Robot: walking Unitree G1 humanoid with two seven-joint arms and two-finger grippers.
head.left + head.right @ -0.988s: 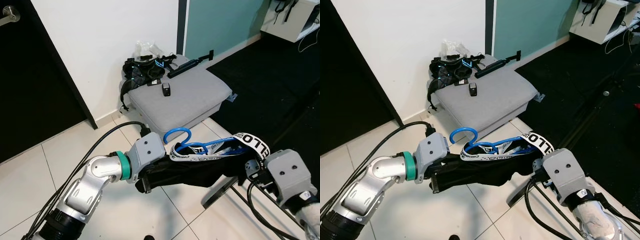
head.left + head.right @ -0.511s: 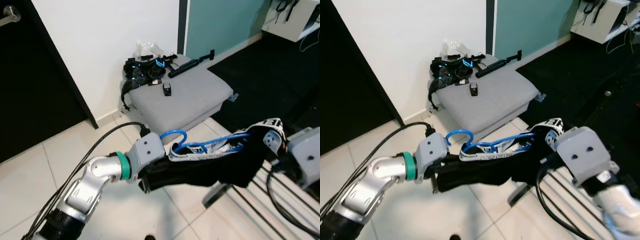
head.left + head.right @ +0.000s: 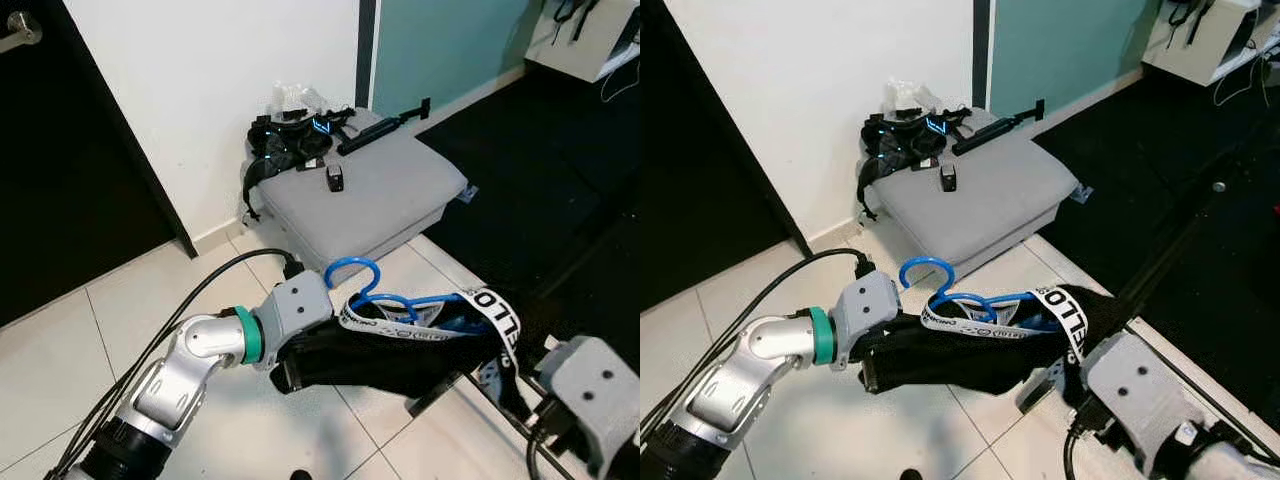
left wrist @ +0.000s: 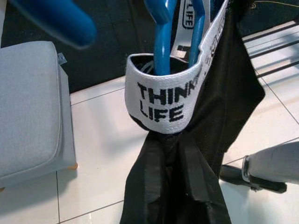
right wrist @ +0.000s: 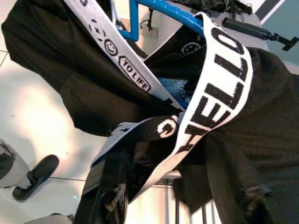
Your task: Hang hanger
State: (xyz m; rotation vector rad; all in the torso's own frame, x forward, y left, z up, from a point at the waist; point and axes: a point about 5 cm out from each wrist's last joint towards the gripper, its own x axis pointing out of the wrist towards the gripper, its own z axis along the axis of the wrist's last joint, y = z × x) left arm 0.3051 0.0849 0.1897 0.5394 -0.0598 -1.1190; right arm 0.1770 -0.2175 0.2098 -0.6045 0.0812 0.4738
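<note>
Where the left gripper [image 3: 300, 362] reaches out over the white tiled floor [image 3: 60, 340], its black fingers are buried in the black garment [image 3: 390, 355]; cannot tell how its jaws stand. Garment hangs on a blue plastic hanger [image 3: 372, 292], hook curled upward just beyond the grey wrist housing. White woven waistband [image 4: 163, 100] loops around the hanger neck; black lettering reads "THINK LIFE" in the left wrist view. Same band runs along the garment top toward the robot's right.

Right gripper [image 5: 117, 186] sits low at the garment's far end, fingers spread apart in front of the black cloth and band. Band there [image 5: 219, 88] reads "HELLO", with a smiley mark and "TO LIFE" on the strip [image 5: 133, 70] beside it.

Under the garment, thin dark bars of a drying rack [image 3: 470, 395] lie close to the floor, one grey foot [image 4: 261, 170] on the tile.

Beyond, a grey cushion [image 3: 370, 195] against the white wall carries a small black device [image 3: 334, 179], a black strap harness with blue lights [image 3: 290, 145], and a long black rod [image 3: 385, 125]. Dark door [image 3: 60, 150] on the left.
</note>
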